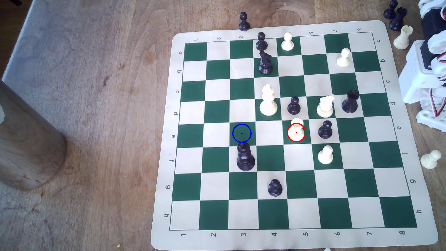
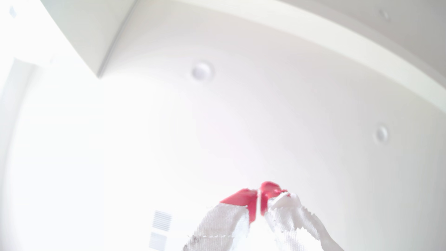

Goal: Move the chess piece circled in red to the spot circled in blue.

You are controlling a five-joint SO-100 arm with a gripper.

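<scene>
The cream-white rook [image 1: 296, 131] circled in red stands upright on a dark green square of row e, column 5. The spot circled in blue [image 1: 241, 133] is a bare dark green square two columns toward the exterior view's left, in the same row. A tall black piece [image 1: 245, 156] stands just below that ring. The arm's white body [image 1: 429, 55] is folded at the exterior view's right edge, off the board. In the wrist view my gripper [image 2: 259, 195] points up at a bright ceiling, its red-tipped fingers pressed together with nothing between them.
Close to the rook stand a black pawn [image 1: 294, 105], a white knight [image 1: 325, 106], a black pawn [image 1: 325, 129] and a white pawn [image 1: 325, 155]. A tall white piece [image 1: 268, 100] stands up and left. A wooden cylinder [image 1: 29, 144] stands at the exterior view's left.
</scene>
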